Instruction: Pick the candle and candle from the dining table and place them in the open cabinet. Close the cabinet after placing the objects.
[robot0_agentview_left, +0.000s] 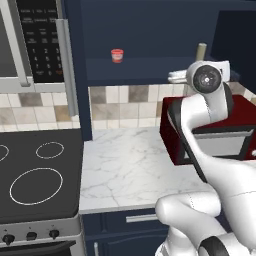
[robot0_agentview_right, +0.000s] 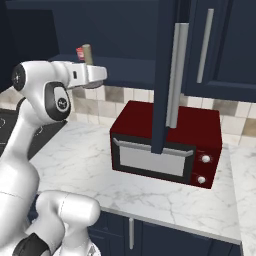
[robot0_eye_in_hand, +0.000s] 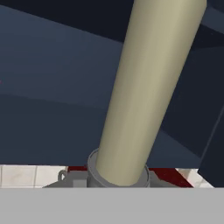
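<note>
Holding the slim pale olive taper candle (robot0_eye_in_hand: 148, 87) by its round dark grey base, I have the two-finger gripper (robot0_agentview_right: 90, 70) pressed tight on that base, up at the mouth of the tall navy blue wall cabinet (robot0_agentview_left: 150, 30). The candle's tip pokes up above the white hand (robot0_agentview_left: 201, 50) in the left base view, so its long axis stands close to upright, leaning a little; in the hand view it runs steeply up the picture with the cabinet's dark interior behind it.

What matters for my next move: the cabinet shelf (robot0_agentview_left: 140, 65) lies ahead of and just below the candle's base, beyond the dark red microwave (robot0_agentview_right: 167, 142) on the white marble counter (robot0_agentview_left: 130, 170). I judge I need to carry the candle forward over the shelf lip, then lower it.

A small red cup (robot0_agentview_left: 117, 55) sits on that shelf off to the left, well apart. The open cabinet door (robot0_agentview_right: 165, 75) hangs edge-on to the right.
</note>
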